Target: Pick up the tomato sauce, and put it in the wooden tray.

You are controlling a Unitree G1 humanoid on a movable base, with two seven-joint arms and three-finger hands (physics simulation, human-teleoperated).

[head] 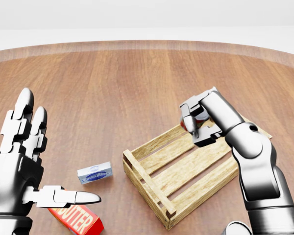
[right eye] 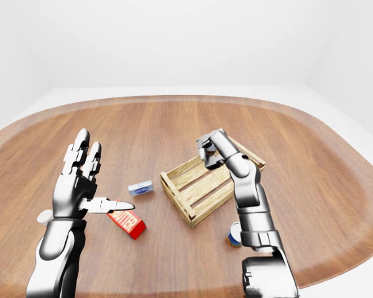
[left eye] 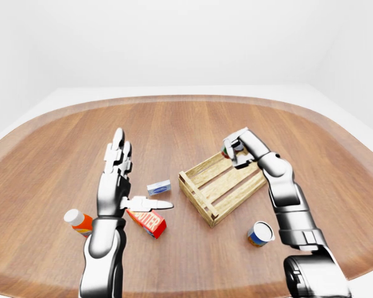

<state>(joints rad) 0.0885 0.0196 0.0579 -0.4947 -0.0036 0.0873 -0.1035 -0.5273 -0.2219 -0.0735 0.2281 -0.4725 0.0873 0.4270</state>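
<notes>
The tomato sauce (head: 200,116) is a small red can, mostly hidden by the fingers of my right hand (head: 196,125). That hand is shut on it and holds it just over the upper right end of the wooden tray (head: 148,181). The tray is a slatted crate lying at an angle on the table, right of the middle. It also shows in the left-eye view (left eye: 200,202). My left hand (head: 35,164) is open, fingers spread and pointing up, at the left of the head view, apart from the tray and holding nothing.
A red butter box (left eye: 148,223) lies under my left hand. A small blue and white box (left eye: 159,187) lies left of the tray. An orange bottle with a white cap (left eye: 79,222) lies at the lower left. A blue and orange can (left eye: 260,234) stands below the tray.
</notes>
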